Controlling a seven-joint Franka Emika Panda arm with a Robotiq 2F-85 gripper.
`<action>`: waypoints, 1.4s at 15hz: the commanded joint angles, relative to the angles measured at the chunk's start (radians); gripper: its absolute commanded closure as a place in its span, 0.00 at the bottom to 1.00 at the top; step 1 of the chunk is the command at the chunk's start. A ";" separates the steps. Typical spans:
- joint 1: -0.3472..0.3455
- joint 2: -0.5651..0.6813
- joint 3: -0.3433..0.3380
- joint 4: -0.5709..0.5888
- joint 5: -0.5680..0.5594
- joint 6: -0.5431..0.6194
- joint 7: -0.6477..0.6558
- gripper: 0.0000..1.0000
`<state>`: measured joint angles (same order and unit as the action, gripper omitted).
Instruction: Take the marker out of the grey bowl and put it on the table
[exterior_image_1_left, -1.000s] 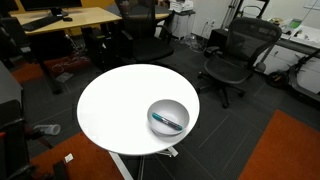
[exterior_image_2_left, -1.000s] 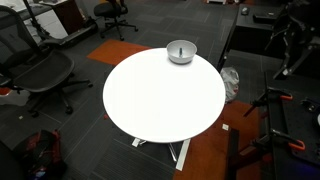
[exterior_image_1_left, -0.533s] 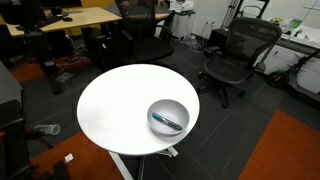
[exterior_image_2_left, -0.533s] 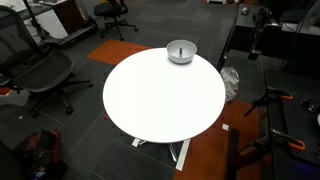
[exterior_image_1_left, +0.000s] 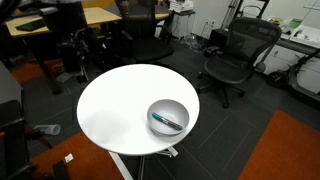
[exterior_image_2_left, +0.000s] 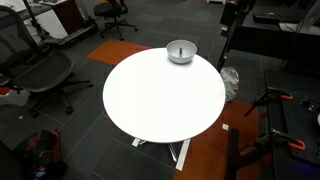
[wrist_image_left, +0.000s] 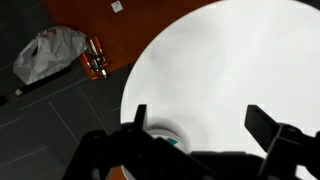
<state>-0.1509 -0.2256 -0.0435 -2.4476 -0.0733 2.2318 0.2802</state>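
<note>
The grey bowl (exterior_image_1_left: 168, 116) stands on the round white table (exterior_image_1_left: 115, 105), close to its edge. The marker (exterior_image_1_left: 168, 122), dark with a teal part, lies inside it. The bowl also shows small at the table's far edge in an exterior view (exterior_image_2_left: 181, 51). In the wrist view my gripper (wrist_image_left: 200, 125) is open and empty, high above the table (wrist_image_left: 230, 70). The bowl (wrist_image_left: 160, 133) lies low in that frame, partly hidden by my fingers, with a teal bit of the marker (wrist_image_left: 171, 141) showing. My arm is a dark blur off the table in both exterior views (exterior_image_2_left: 229, 15).
Black office chairs (exterior_image_1_left: 232, 52) stand around the table, and a wooden desk (exterior_image_1_left: 75, 17) is behind it. Another chair (exterior_image_2_left: 40, 70) is beside the table. A plastic bag (wrist_image_left: 50, 50) and a small object (wrist_image_left: 95, 58) lie on the floor by an orange carpet.
My arm has swung through the background in both exterior views and is now blurred by motion. The bowl and marker have not moved.
</note>
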 joint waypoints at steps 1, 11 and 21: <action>-0.020 0.149 -0.024 0.145 0.012 -0.006 0.128 0.00; -0.010 0.424 -0.123 0.429 0.104 0.001 0.438 0.00; 0.017 0.572 -0.157 0.495 0.143 0.179 0.635 0.00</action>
<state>-0.1595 0.3035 -0.1812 -1.9766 0.0582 2.3663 0.8580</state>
